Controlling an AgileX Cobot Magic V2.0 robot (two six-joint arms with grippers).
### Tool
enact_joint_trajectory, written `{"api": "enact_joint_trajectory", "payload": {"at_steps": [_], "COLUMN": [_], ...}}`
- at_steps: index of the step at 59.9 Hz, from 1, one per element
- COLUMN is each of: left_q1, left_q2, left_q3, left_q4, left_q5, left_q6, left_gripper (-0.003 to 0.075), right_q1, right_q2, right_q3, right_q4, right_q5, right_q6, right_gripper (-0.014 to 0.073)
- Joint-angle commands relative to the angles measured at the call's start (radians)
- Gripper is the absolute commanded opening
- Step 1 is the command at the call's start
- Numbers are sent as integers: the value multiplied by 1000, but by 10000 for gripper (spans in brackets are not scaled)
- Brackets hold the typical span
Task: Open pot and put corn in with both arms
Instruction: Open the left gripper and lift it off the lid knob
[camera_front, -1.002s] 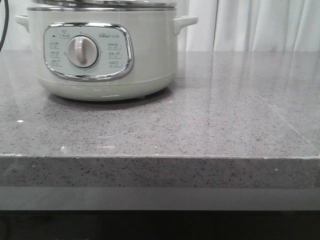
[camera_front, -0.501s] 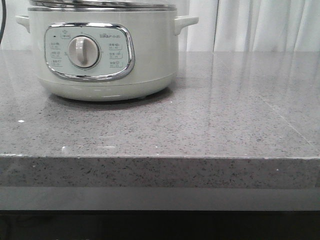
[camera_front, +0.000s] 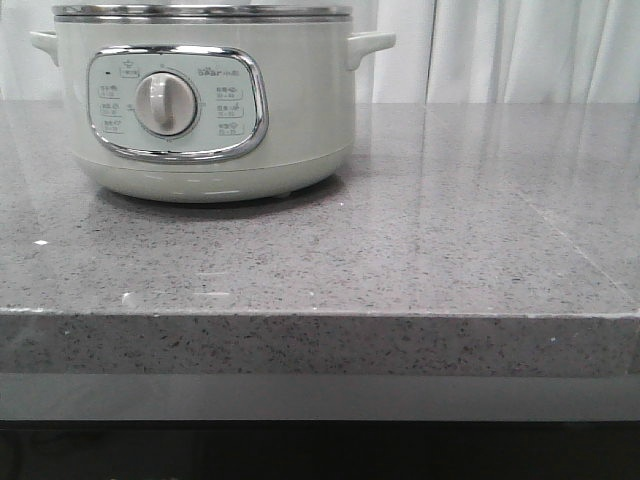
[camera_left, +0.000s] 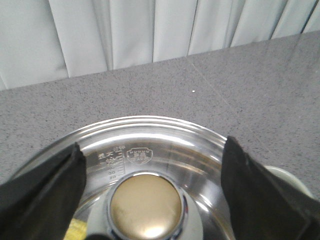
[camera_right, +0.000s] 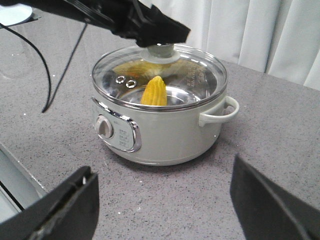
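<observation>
Yellow corn (camera_right: 154, 92) lies inside the pot (camera_right: 162, 127) under its glass lid (camera_right: 200, 75) — left gripper (camera_left: 150, 200) spread around the knob (camera_left: 146, 205), right gripper (camera_right: 165, 205) wide apart.

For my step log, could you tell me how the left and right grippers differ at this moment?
The left gripper hangs over the lid of the pot, its fingers either side of the knob without touching it. The right gripper is apart from the pot, with only bare counter between its fingers. The left is above the corn inside, while the right faces it from the side. Both are open, with black fingers.
</observation>
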Motion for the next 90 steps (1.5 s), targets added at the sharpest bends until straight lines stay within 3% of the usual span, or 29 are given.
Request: {"api": "enact_joint_trajectory", "payload": {"at_steps": [1, 11, 19, 37, 53, 76, 84, 90], "left_q1": [-4, -4, -6, -6, -6, -6, -6, -6], "left_q2": [-112, -229, -316, -548, -721, -736, -736, -736], "left_q3": [-40, -37, 45, 370, 634, 692, 692, 692], "left_q4": [-4, -4, -25, -25, -25, -25, -25, -25], "left_q5": [0, 236, 326, 264, 85, 30, 30, 30], "left_q6": [1, 1, 1, 1, 1, 1, 1, 1], "left_gripper": [555, 555, 555, 554, 554, 552, 479, 363], "right_q1": [-2, -2, -2, -2, -2, -2, -2, -2], "right_q2": [-1, -1, -1, -1, -1, 0, 0, 0], "right_q3": [-24, -24, -24, -24, -24, -24, -24, -24], "right_q4": [-1, -1, -1, -1, -1, -1, -1, -1], "right_q5": [-83, -83, -83, -83, -83, -82, -79, -76], "right_q6": [-5, -5, -5, -5, -5, -5, -5, -5], "right_gripper": [561, 561, 561, 561, 561, 561, 522, 386]}}
